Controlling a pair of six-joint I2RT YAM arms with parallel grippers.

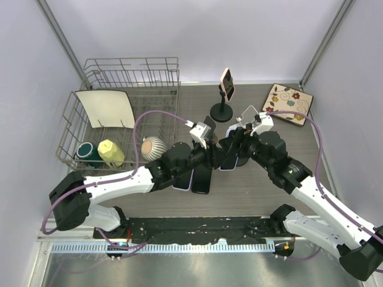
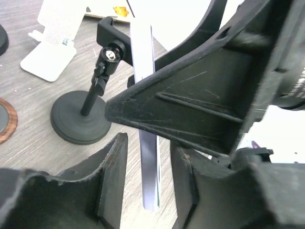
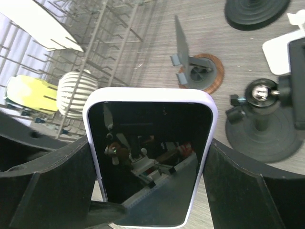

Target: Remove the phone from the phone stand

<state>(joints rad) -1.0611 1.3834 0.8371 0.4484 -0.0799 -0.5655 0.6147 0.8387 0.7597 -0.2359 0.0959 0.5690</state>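
The phone (image 3: 150,157) has a dark screen and a pale lilac case. It stands upright above the table, with my right gripper (image 3: 150,143) shut on it, one finger against each long edge. The left wrist view shows the same phone (image 2: 150,167) edge-on between the fingers of my left gripper (image 2: 148,148), which is open with a gap on both sides. The black phone stand (image 2: 81,119) sits just to the left, and its clamp (image 2: 107,31) holds nothing. In the right wrist view the stand (image 3: 259,129) is off to the right. From above, both grippers meet at mid-table (image 1: 230,149).
A wire dish rack (image 1: 78,119) with a white board and two cups fills the left. A striped cup (image 1: 154,147) lies in it too. At the back stand a pink phone (image 1: 226,84) on another stand, a white holder (image 1: 250,112) and a floral mat (image 1: 289,103). Dark phones (image 1: 201,179) lie flat nearby.
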